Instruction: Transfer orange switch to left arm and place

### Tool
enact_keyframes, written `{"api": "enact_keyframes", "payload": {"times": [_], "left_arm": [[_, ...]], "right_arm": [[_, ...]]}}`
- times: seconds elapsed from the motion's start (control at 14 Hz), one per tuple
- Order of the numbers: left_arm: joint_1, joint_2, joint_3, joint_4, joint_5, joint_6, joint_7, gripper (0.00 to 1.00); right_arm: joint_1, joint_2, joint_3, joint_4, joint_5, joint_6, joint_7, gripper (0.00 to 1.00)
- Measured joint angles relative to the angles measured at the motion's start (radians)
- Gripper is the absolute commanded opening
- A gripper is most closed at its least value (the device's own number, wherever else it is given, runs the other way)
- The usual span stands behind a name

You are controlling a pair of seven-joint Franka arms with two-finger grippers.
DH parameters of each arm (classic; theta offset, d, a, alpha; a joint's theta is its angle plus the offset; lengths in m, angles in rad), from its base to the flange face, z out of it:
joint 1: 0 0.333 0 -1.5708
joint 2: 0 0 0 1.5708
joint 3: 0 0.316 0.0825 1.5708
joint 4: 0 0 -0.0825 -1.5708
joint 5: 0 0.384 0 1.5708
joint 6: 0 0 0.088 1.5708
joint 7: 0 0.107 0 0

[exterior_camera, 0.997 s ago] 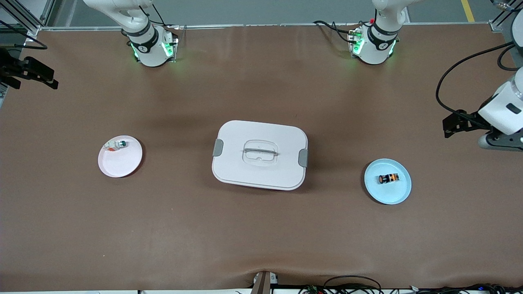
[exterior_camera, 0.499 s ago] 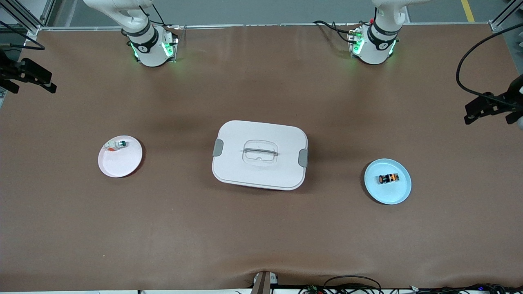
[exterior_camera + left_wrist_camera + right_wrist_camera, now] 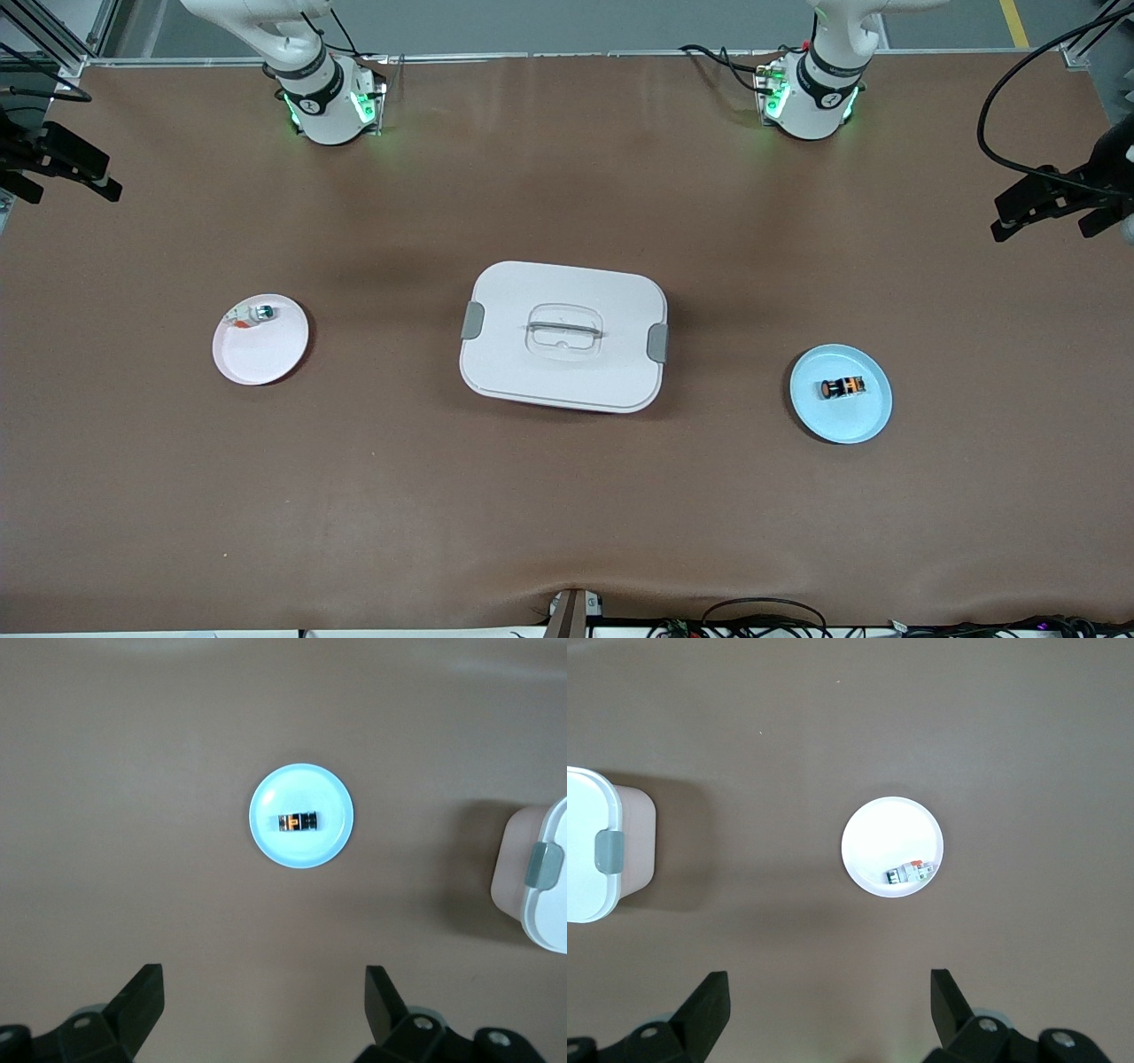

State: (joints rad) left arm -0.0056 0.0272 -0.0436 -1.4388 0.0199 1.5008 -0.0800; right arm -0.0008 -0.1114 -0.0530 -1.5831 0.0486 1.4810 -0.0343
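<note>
the orange switch (image 3: 842, 387) is lying on its side in the middle of the light-blue plate (image 3: 864, 425), toward the left arm's end of the table. the box (image 3: 563, 335) is sitting lid on, latches down, at the table's middle, betw. that plate and the pink plate (image 3: 257, 359), which is sitting toward the right arm's end w/ a small white-and-green part (image 3: 257, 313) lying at its rim.

left gripper (image 3: 1050, 206) is hanging high over the table's edge at the left arm's end, well apart from the light-blue plate; jaws are standing spread wide, nothing in them. in the left wrist view its fingers (image 3: 133, 1005) are framing bare table w/ the plate and switch (image 3: 299, 822) visible past them.

right gripper (image 3: 66, 164) is hanging high over the table's edge at the right arm's end, jaws also spread wide & empty; its fingers (image 3: 704, 1010) are showing in the right wrist view, w/ the pink plate (image 3: 868, 828) and the box's corner (image 3: 594, 895) below.
</note>
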Motion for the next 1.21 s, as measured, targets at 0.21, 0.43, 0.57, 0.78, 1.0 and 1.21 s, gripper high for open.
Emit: {"api": "enact_keyframes", "payload": {"times": [0.21, 0.43, 0.57, 0.78, 1.0, 1.21], "left_arm": [[-0.002, -0.013, 0.000, 0.000, -0.003, -0.027, -0.001, 1.00], [-0.011, -0.028, -0.004, -0.013, -0.003, -0.036, -0.003, 1.00], [-0.014, -0.037, -0.013, -0.027, -0.003, -0.037, -0.004, 1.00], [-0.015, -0.043, -0.033, -0.036, -0.003, -0.037, -0.037, 1.00], [-0.015, -0.043, -0.047, -0.039, -0.004, -0.037, -0.045, 1.00], [-0.015, -0.043, -0.047, -0.044, -0.003, -0.037, -0.045, 1.00]], "right_arm": [[0.000, -0.004, 0.000, 0.000, 0.000, 0.000, 0.000, 1.00], [0.000, -0.004, 0.000, 0.000, 0.000, 0.000, 0.000, 1.00], [0.000, -0.004, 0.000, 0.000, 0.000, 0.000, 0.000, 1.00], [0.000, -0.004, 0.000, 0.000, 0.000, 0.000, 0.000, 1.00], [0.000, -0.004, 0.000, -0.001, 0.000, -0.002, 0.000, 1.00], [0.000, -0.004, 0.000, -0.001, -0.001, -0.004, 0.000, 1.00]]}}
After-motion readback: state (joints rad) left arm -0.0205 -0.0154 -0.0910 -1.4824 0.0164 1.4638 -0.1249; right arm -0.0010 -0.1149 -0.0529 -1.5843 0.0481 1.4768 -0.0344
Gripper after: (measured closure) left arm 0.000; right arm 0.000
